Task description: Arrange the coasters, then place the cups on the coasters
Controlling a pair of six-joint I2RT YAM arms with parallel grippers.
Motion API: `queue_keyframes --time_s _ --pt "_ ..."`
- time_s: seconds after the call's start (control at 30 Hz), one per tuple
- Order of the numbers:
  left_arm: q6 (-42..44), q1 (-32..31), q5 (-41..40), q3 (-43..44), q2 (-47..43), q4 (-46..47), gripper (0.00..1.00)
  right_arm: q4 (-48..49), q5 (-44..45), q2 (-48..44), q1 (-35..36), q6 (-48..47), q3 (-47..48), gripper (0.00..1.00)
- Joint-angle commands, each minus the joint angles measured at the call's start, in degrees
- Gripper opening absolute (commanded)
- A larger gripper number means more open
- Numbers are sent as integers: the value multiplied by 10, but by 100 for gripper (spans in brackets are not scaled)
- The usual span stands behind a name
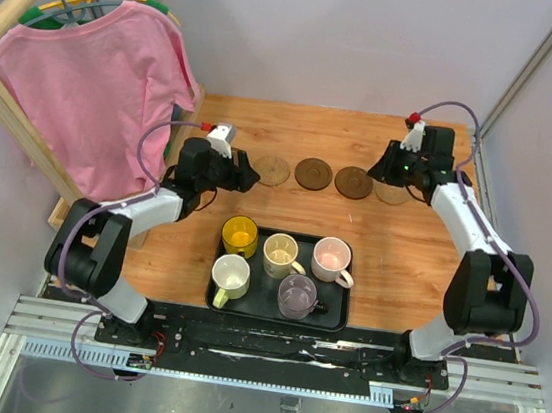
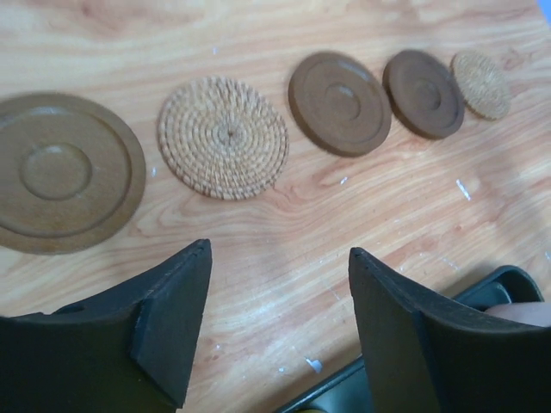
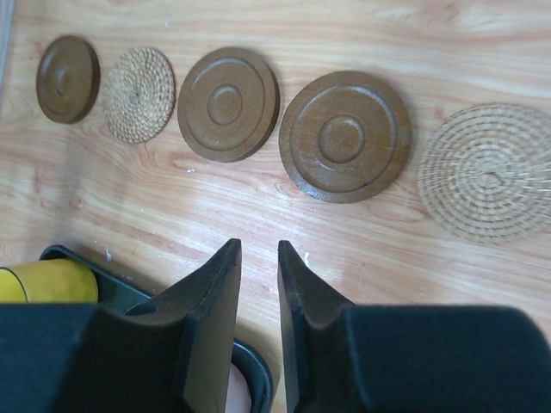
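Grey-walled enclosure; light, grained wooden surface. Pink T-shirt hangs on a wooden rack at far left. Black rectangular tray, near edge, holds five glossy handled cups. Left gripper: jaws well apart; right gripper: jaws barely parted; both empty. Five round coasters, three ringed wood, two woven, lie in a row beyond the tray.

On the pale, grained wooden table, the far row runs left to right: brown ringed coaster, tan woven coaster, two more brown ringed ones, another tan woven one. The near black tray holds a yellow cup, cream cup, pink cup, white cup and translucent grey-purple cup. The shirt at far left is pink.
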Motion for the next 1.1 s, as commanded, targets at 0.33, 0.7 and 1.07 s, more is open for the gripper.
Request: queue_keyframes --time_s 0.33,0.7,1.07 --pt "-12 4 -111 -106 -208 96 99 231 -199 -111 -147 210 -156 62" --pt "-11 4 -149 -197 -357 99 100 56 114 -297 -143 14 -176 62" --pt "-24 3 -160 -204 -408 86 100 146 127 -445 -145 54 -210 98"
